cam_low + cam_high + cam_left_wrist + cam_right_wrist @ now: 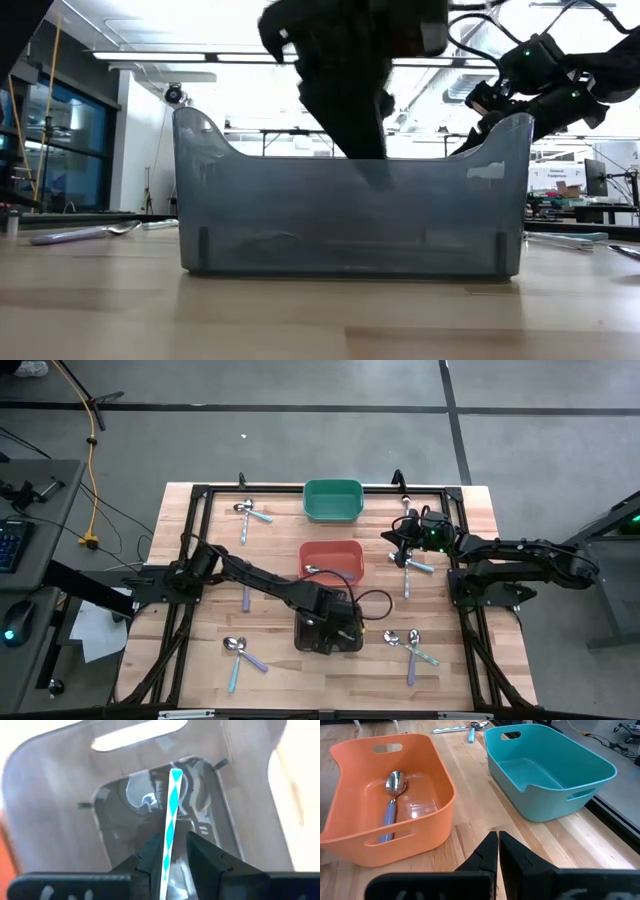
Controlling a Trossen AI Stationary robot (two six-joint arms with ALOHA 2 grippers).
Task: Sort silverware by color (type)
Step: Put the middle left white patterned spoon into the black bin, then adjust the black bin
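My left gripper point(170, 847) is over the black bin point(328, 632), closing around a spoon with a teal-and-white striped handle point(172, 805). In the low view this gripper point(350, 110) dips behind the bin's wall point(300, 220). My right gripper point(497, 845) hovers shut and holds nothing, above the table at the right of the red-orange bin point(390, 795) and the green bin point(545, 770). One blue-handled spoon point(392, 800) lies flat on the red-orange bin's floor. My left gripper has the spoon's striped handle point(168, 840) between its two fingers point(150, 857), not yet pinched. It comes from above, pointing down into the black bin. The spoon runs on past the fingertips toward the bin's floor; whether its lower end touches the floor, I cannot tell.
Loose spoons lie in pairs at the far left point(250, 512), near left point(238, 655), near right point(412, 645) and by the right gripper point(410, 565). A single lavender one point(245, 597) lies under the left arm. Three bins line the table's middle.
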